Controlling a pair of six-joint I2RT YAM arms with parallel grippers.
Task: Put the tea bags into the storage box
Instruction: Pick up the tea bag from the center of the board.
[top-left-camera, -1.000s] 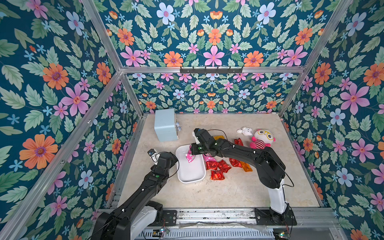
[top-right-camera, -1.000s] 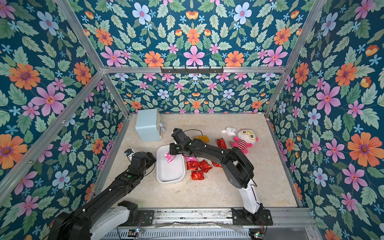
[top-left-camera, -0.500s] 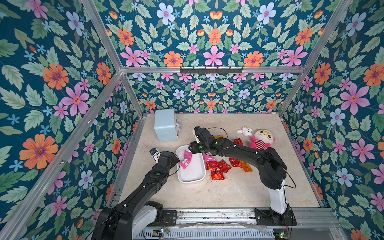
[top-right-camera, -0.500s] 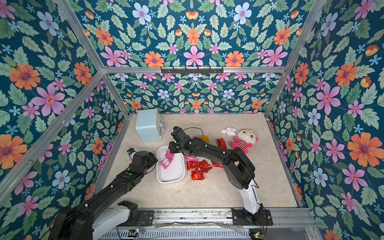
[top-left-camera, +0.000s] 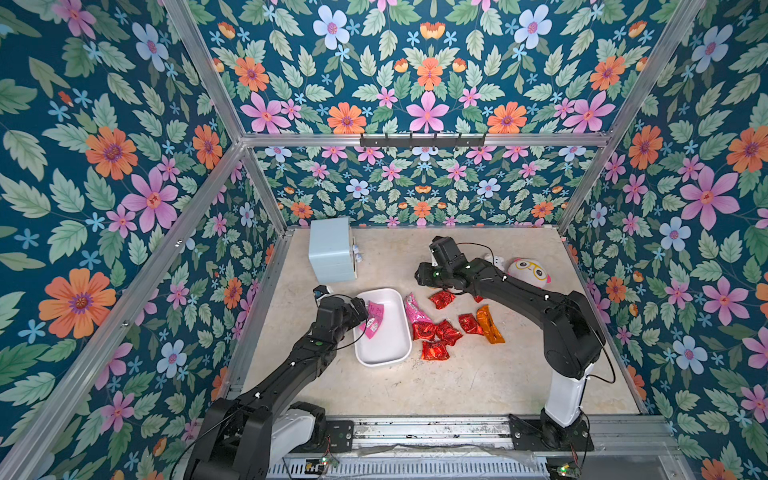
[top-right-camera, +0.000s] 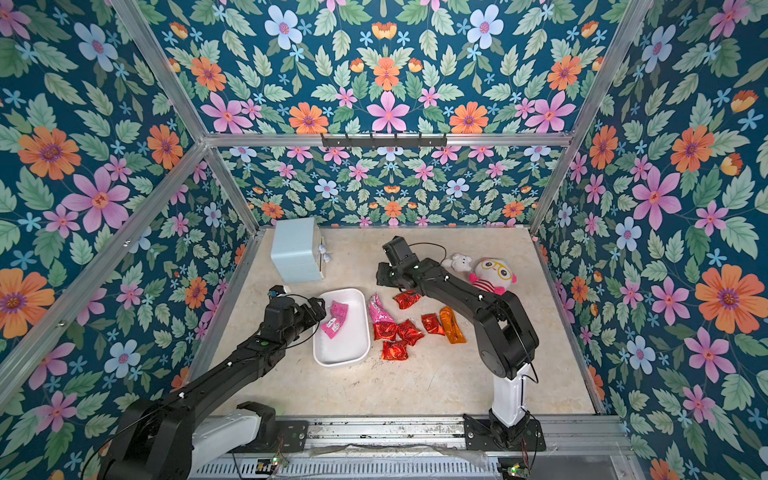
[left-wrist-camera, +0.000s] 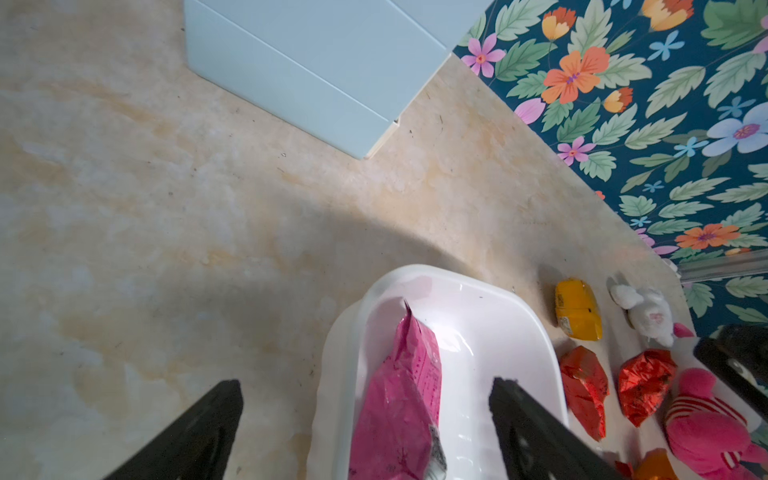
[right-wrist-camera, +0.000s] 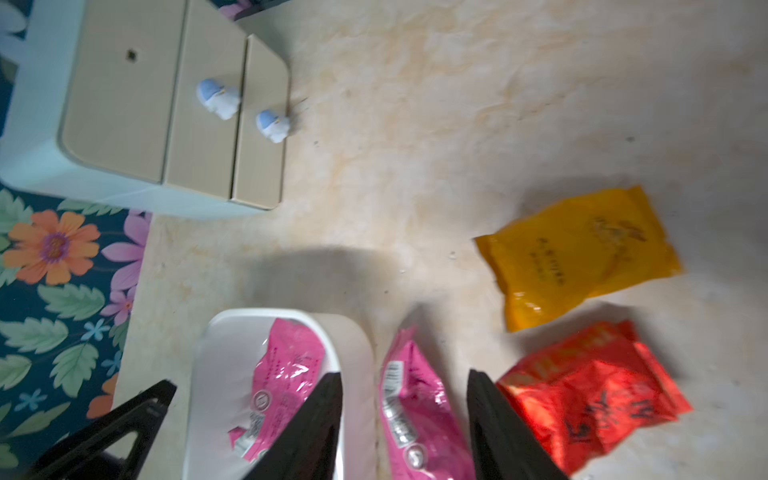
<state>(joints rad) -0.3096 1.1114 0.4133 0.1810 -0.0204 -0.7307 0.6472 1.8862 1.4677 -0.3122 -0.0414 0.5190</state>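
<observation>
The right gripper (right-wrist-camera: 404, 386) has withdrawn from the box (top-left-camera: 386, 349) toward the back edge of the table (top-left-camera: 457, 382), jaws apart, empty. The left gripper (left-wrist-camera: 365, 382) hangs with fingers spread over the one pink sachet (top-left-camera: 374, 322) boxed. The remaining sachets (top-left-camera: 434, 351), apparently nine, lie beside the box.

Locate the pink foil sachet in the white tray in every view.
In a top view: the pink foil sachet lies inside the shallow white plastic tray.
In a top view: the sachet also inside that tray.
Left wrist: the sachet in the tray, close to the camera.
Right wrist: the sachet in the tray.
Shared landmark: the pale blue cube-shaped drawer box.
</observation>
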